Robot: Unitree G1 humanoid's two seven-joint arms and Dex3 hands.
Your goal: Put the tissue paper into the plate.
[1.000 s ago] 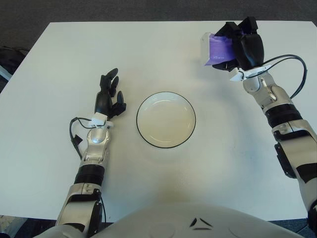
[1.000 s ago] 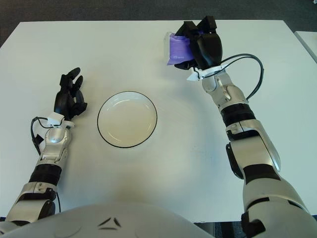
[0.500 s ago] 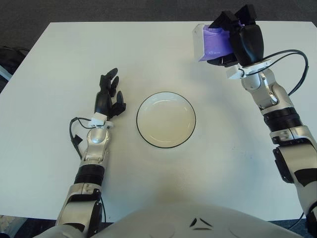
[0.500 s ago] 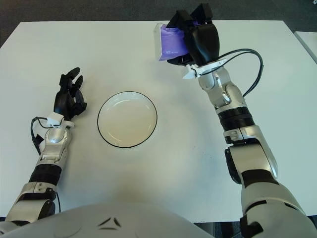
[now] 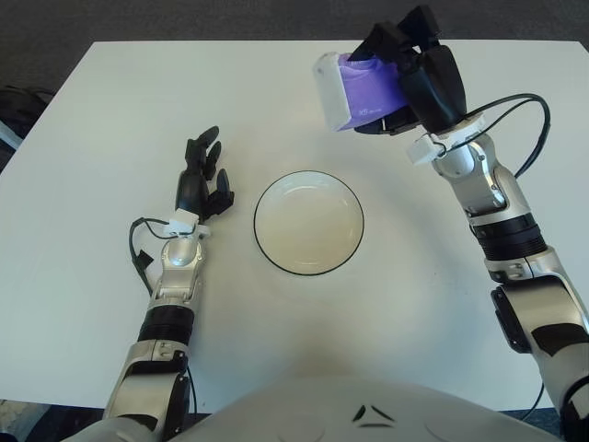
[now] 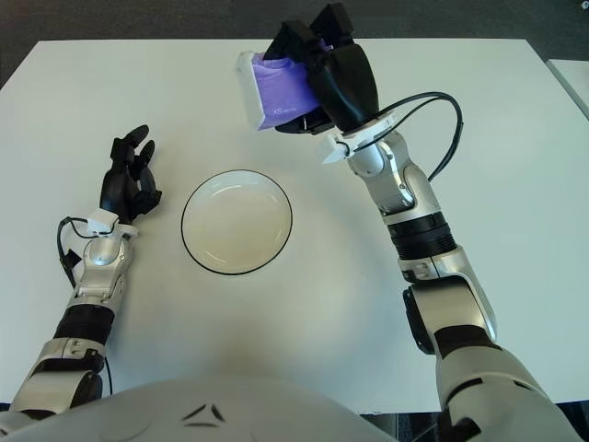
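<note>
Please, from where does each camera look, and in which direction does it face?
Left eye view: on the head, facing forward and down at the table; shows both arms and the chest.
Right eye view: slightly to the right, same direction, same body parts.
Shared: plate, idle left hand, right hand holding the tissue pack.

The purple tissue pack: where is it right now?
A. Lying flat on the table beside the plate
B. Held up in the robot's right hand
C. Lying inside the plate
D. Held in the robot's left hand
B: the right hand is closed around the purple tissue pack, beyond the plate, which holds nothing, while the left hand stays above the table without it.
</note>
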